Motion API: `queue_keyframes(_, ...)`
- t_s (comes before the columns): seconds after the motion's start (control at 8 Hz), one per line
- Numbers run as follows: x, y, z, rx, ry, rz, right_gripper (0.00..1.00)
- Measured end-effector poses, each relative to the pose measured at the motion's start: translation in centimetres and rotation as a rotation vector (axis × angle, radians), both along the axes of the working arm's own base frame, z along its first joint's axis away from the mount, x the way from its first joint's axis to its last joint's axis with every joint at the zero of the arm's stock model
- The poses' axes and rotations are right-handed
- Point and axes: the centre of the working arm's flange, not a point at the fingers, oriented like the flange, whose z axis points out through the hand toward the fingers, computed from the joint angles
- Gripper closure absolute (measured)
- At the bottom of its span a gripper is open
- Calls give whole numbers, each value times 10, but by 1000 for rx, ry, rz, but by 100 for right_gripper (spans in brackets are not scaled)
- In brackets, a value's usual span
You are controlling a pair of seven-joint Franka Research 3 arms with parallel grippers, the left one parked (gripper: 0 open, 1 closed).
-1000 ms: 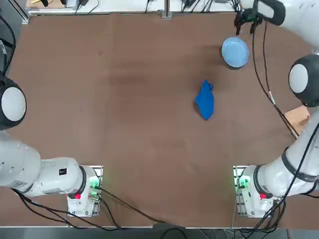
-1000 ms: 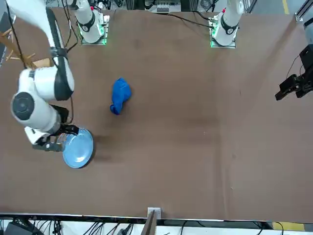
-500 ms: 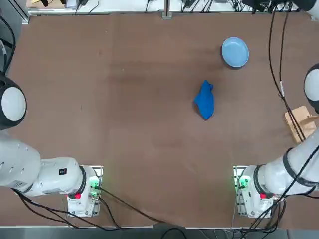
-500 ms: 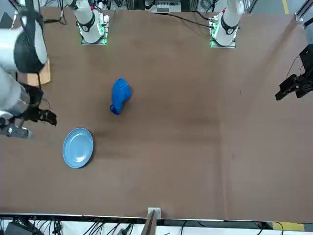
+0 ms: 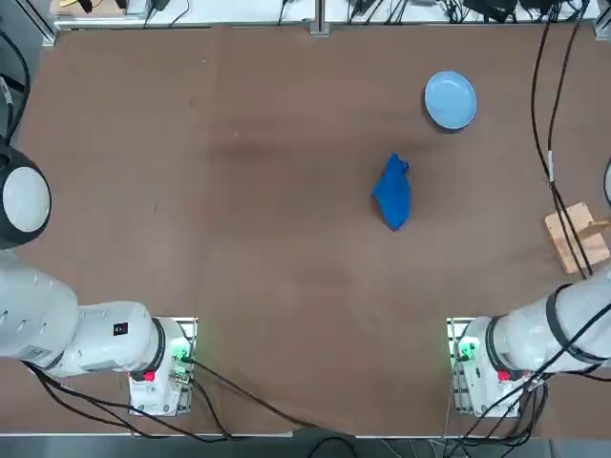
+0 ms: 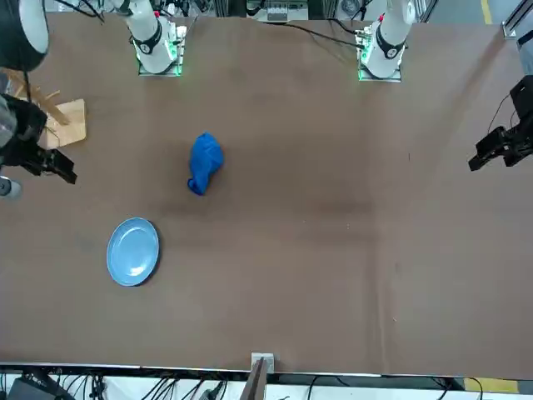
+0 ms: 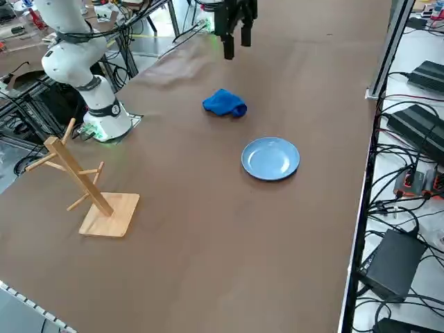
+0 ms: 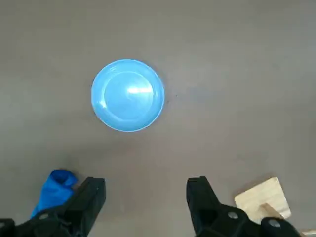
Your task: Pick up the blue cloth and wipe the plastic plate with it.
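Observation:
The blue cloth [image 5: 392,192] lies crumpled near the middle of the brown table [image 5: 239,191], also seen in the front view [image 6: 204,162] and the right side view [image 7: 223,103]. The light blue plastic plate [image 5: 450,99] sits flat and bare beyond it, toward the far right [image 6: 133,251] [image 7: 270,158]. My right gripper [image 8: 146,185] hangs open and empty high above the table. It looks down on the plate [image 8: 128,95], with the cloth [image 8: 53,191] beside one finger. In the front view the gripper [image 6: 33,177] shows at the left edge, well apart from both. The top view does not show it.
A wooden peg stand [image 5: 578,234] rests on its square base near the table's right edge, also visible in the side view [image 7: 90,187] and the wrist view [image 8: 259,200]. Cables and equipment lie past the table's far edge.
My right gripper has drawn away from beside the plate, rising and swinging toward the table's right edge. It stayed open. Plate and cloth have not moved.

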Motion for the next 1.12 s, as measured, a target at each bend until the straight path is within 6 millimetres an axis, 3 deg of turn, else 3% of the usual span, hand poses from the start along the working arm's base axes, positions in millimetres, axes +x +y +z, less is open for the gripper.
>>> queue_keyframes(0.38, -9, 39, 11, 79, -12, 37, 0)
queue_keyframes(1.12, -14, 37, 20, 82, -22, 32, 0)
